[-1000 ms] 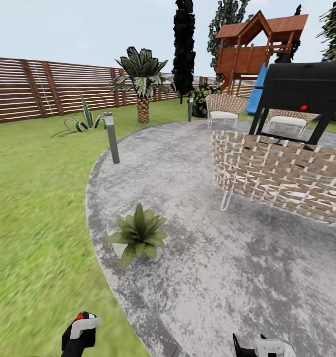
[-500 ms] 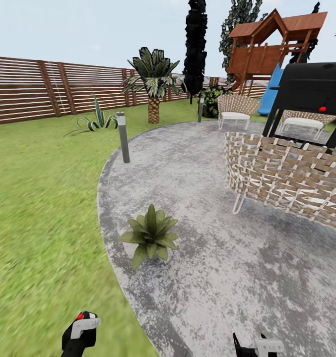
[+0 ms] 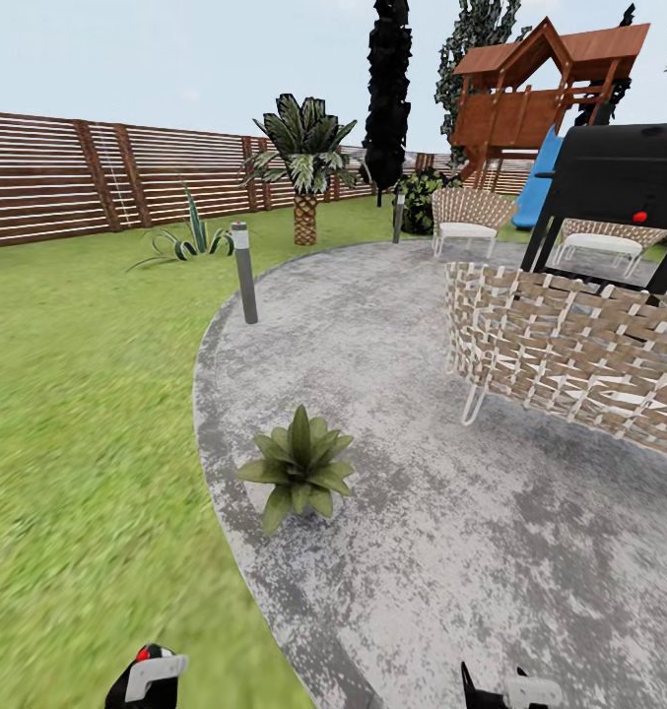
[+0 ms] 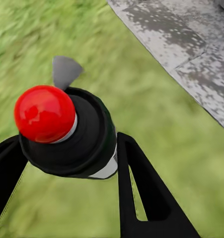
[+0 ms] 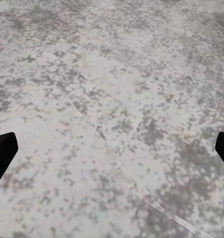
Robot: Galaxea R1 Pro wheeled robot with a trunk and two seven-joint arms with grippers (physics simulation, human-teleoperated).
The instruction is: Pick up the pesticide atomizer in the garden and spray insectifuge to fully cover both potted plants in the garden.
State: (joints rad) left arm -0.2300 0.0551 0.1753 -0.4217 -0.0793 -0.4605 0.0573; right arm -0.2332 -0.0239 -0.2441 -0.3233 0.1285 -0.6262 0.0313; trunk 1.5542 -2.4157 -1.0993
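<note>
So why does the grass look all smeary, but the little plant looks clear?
In the head view the lawn is smeared into soft streaks, while the potted plant on the patio stays fairly crisp, with no clear shadow. In the left wrist view the grass is blurry too, and the red-capped atomizer in the left gripper looks sharp and shiny. In the right wrist view the paving looks soft and blotchy.

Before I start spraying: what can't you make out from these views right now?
- Second potted plant: I can point to one, the potted plant on the patio.
- Atomizer body: left wrist view gives its red-capped end; the left hand hides the rest.
- Right hand: the picture's edges cut its fingers behind the tips.
- Both hands are cropped by the head view's bottom edge.
</note>
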